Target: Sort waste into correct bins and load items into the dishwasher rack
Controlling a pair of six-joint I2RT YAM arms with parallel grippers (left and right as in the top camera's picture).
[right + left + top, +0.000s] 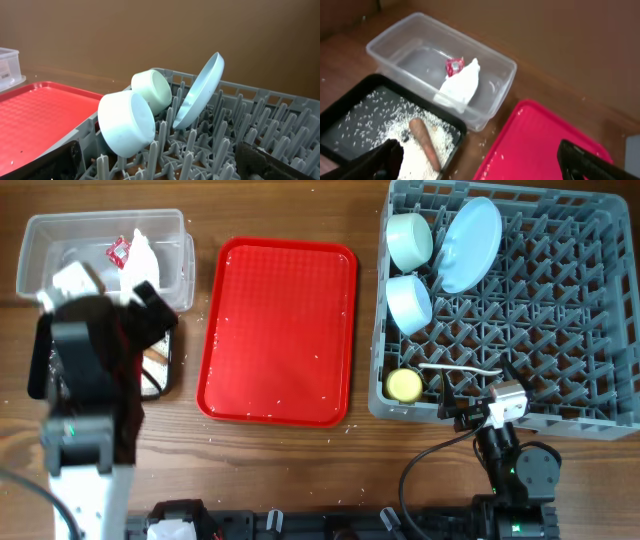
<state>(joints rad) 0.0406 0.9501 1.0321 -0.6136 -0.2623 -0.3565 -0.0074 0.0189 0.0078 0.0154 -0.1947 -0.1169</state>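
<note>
Grey rack [570, 300] on the counter's [280, 210] right side carries one pale green bowl [409, 238], one pale blue bowl [409, 302], one plate [470, 245], one yellow cup [405, 385] and one spoon [460, 368]. One red tray [280, 330] lies beside it.

From the left wrist, one clear tub [415, 45] holds one crumpled paper [460, 87] and one red wrapper [454, 65]. One black tray [350, 102] holds rice [395, 130], one brown stick [424, 142] and one lump [406, 136]. The left hand [480, 160] is spread wide.

From the right wrist, the right hand [157, 160] is spread too, empty, at the rack.

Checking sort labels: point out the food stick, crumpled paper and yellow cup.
food stick [424, 142]: left wrist view, mid-length.
crumpled paper [461, 86]: left wrist view, centre of wad.
yellow cup [405, 385]: overhead view, middle of cup.
</note>
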